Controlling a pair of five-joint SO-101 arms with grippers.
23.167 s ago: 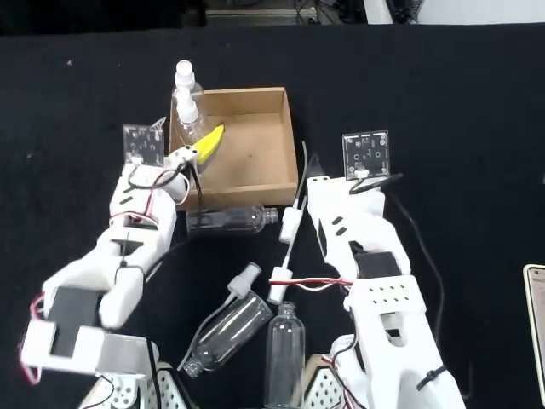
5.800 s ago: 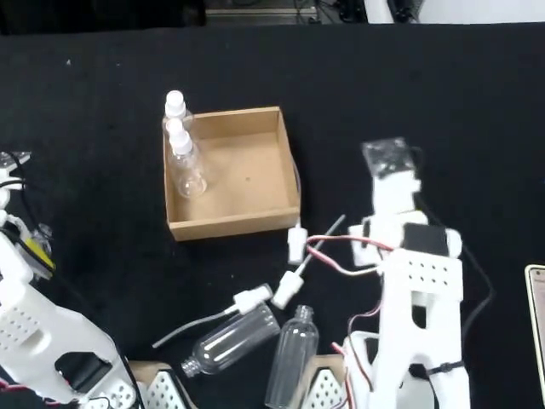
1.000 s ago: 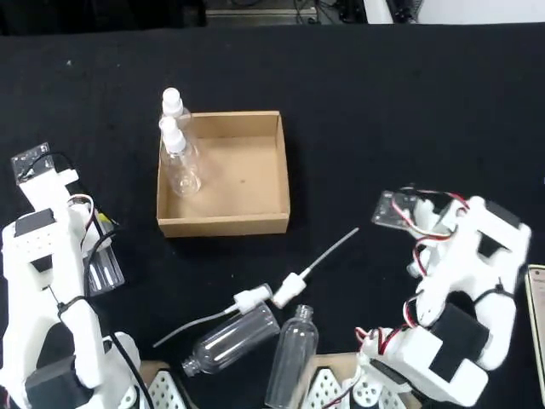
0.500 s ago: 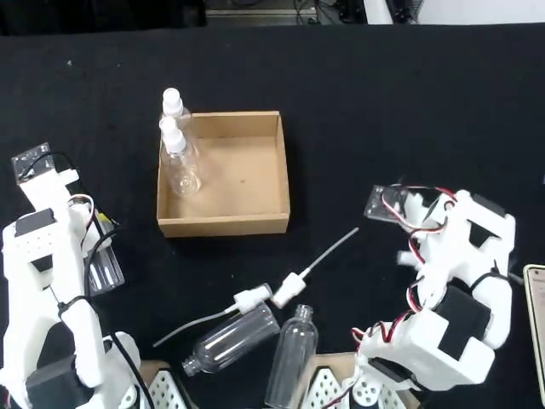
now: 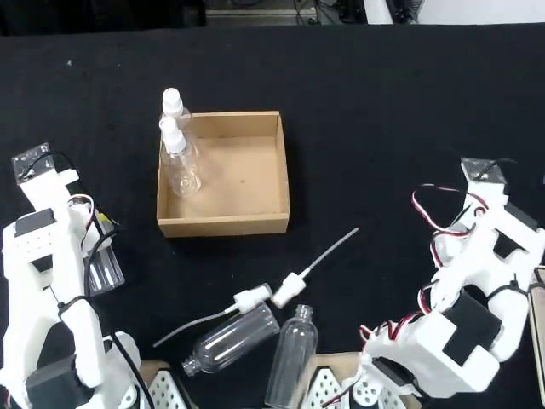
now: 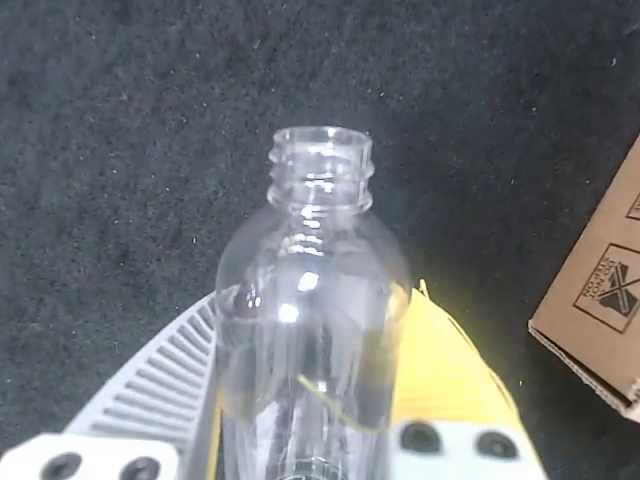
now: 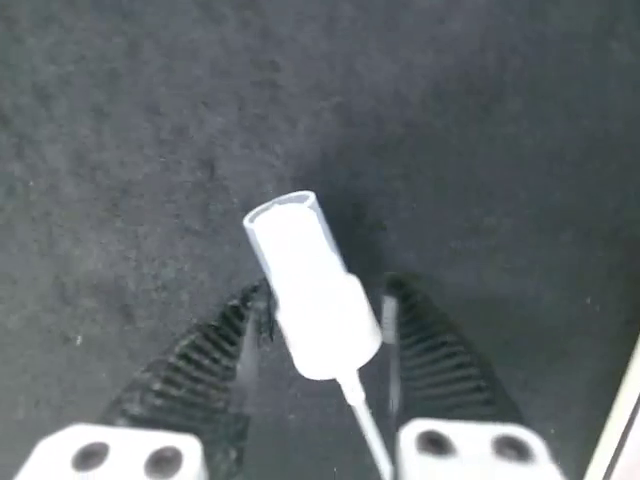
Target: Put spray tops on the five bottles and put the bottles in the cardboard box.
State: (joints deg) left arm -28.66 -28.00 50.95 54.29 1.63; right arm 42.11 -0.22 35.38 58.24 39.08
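Left jaws grip an uncapped clear bottle [image 6: 312, 330]; its neck juts past their tips. Right jaws are open around a white spray top [image 7: 315, 300].

Even overhead light leaves small glints on the clear bottle [image 6: 310, 340].

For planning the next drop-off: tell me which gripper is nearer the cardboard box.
Left. The left gripper, holding a bottle, sits close beside the cardboard box; the right gripper, open around a spray top, is far across the table.

bottle [image 6: 312, 300]: base cut off (picture's edge) | spray top [image 7: 310, 290]: tube end cut off | cardboard box [image 6: 600, 290]: mostly cropped
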